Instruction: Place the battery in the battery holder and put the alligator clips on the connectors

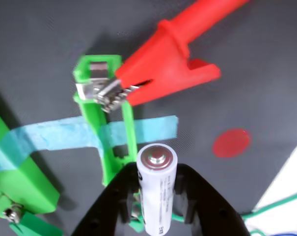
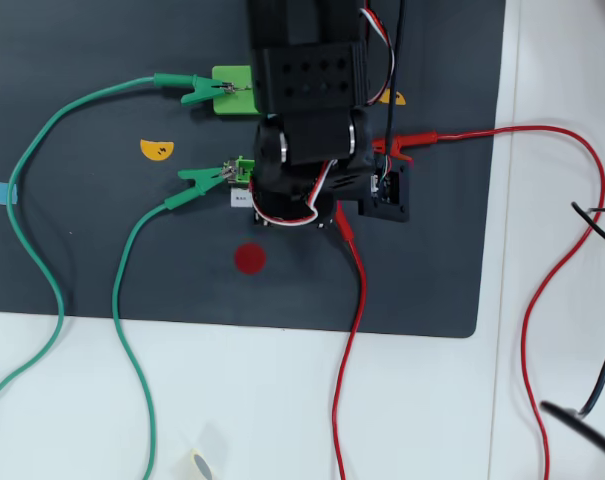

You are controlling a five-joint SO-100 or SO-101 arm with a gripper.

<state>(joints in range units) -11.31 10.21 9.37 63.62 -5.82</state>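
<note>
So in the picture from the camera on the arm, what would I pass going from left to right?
Light-green plate → battery holder → battery between the black fingers → red dot → white surface.

A white desk [image 2: 282, 400] fills the overhead view, lit evenly with only faint shadows. A dark grey mat [image 2: 82, 250] with rounded lower corners covers most of the upper frame and ends short of the right edge, leaving a white strip there. On the mat sit a red round sticker [image 2: 249, 258] at lower centre and a yellow half-round sticker [image 2: 156, 149] at upper left. In the wrist view a light blue tape strip [image 1: 65, 133] crosses the mat.
</note>
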